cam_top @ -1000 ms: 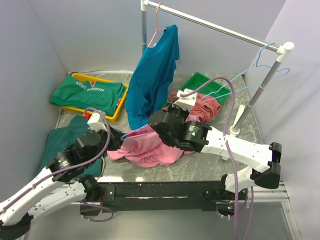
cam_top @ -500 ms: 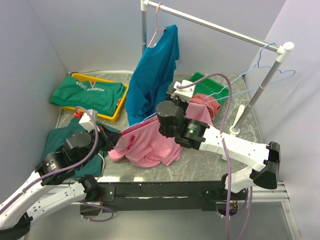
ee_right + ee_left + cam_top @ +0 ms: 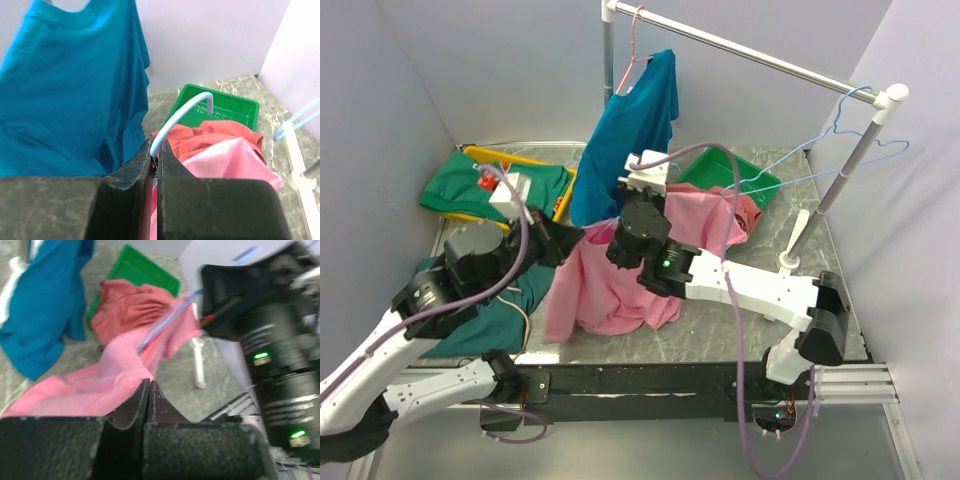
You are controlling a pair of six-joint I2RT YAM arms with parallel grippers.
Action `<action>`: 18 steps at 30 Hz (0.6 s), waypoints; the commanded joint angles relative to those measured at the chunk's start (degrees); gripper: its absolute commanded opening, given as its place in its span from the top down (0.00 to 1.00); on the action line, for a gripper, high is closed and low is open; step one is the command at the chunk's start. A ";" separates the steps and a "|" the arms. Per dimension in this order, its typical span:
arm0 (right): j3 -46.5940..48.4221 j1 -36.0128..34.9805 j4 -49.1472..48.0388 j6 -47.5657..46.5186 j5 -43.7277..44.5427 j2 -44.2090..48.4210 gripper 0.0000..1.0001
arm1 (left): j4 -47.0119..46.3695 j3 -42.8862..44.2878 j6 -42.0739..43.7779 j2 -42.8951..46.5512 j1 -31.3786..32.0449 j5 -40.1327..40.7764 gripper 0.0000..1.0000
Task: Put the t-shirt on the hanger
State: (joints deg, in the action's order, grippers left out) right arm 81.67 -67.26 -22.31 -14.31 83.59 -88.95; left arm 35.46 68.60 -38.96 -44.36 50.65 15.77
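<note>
Pink t-shirt point(image 3: 610, 290) in left fingers point(image 3: 125, 412), hanger point(image 3: 172, 120) right

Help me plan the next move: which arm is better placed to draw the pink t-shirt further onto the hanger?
Probably left. The left gripper is shut on the edge of the t-shirt, while the right gripper is busy clamping the hanger just below its hook.

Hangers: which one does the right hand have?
The light-blue hanger whose hook rises from the shut right hand. The other blue hanger hangs on the rail; the pink hanger carries the teal shirt.
</note>
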 commanded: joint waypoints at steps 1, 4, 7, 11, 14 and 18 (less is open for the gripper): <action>6.30 -0.15 -19.62 -19.02 1.13 -3.33 1.00 | -6.20 7.58 3.44 -3.89 0.06 -4.26 0.99; 10.06 -1.38 -23.24 -24.97 0.17 -4.04 1.00 | -4.09 9.88 6.07 -6.00 0.06 -1.37 0.99; 17.61 -2.43 -10.88 -13.63 -2.71 -4.04 1.00 | -3.47 12.07 8.54 -6.79 -0.64 0.05 0.99; 33.96 -2.43 37.11 14.89 -13.26 -7.80 1.00 | -0.40 17.70 11.53 -11.52 -1.08 -1.88 0.99; 40.84 -2.26 48.19 20.45 -19.13 -10.80 1.00 | 1.63 20.69 13.20 -13.73 -1.52 -1.71 0.98; 36.91 -1.47 49.02 21.78 -29.26 -8.27 1.00 | 2.32 23.15 15.66 -14.35 -3.28 -4.24 0.96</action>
State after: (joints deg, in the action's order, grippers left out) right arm 120.70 -69.32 13.19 -0.91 67.44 -97.30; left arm 36.18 88.33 -27.57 -58.02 48.95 13.78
